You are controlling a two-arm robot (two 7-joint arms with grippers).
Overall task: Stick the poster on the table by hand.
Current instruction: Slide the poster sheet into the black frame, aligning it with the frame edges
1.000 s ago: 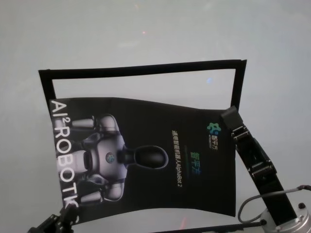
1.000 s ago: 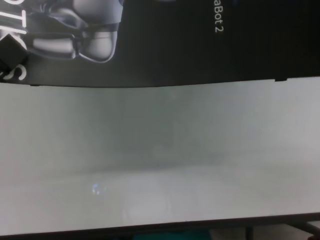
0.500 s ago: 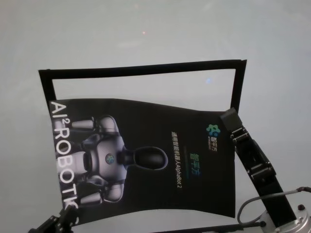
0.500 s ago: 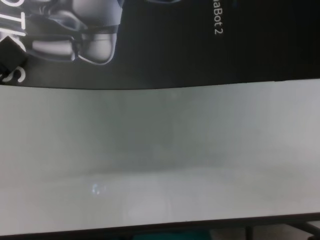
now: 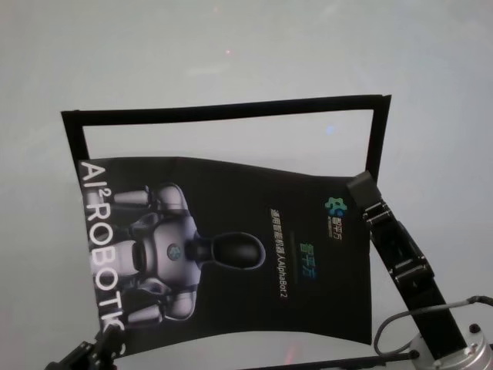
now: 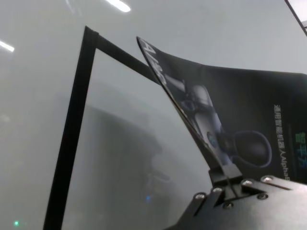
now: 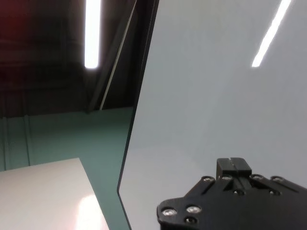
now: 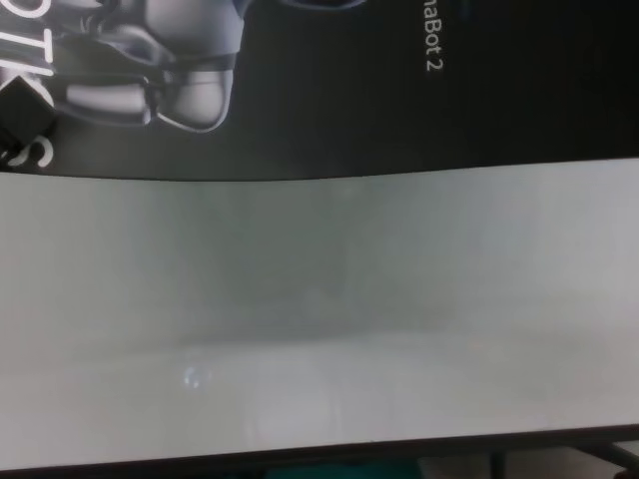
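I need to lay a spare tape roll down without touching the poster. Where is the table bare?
The table is bare between the poster and the near edge, beyond the black tape frame, and inside it above the poster. The poster's sides are crowded: left gripper, right gripper.

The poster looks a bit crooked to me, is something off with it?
Yes. The poster sits askew of the black tape outline on the table, leaving a bare band inside it. Its left edge lifts off the surface, pinched in the left claw; the right claw is empty beside the right edge.
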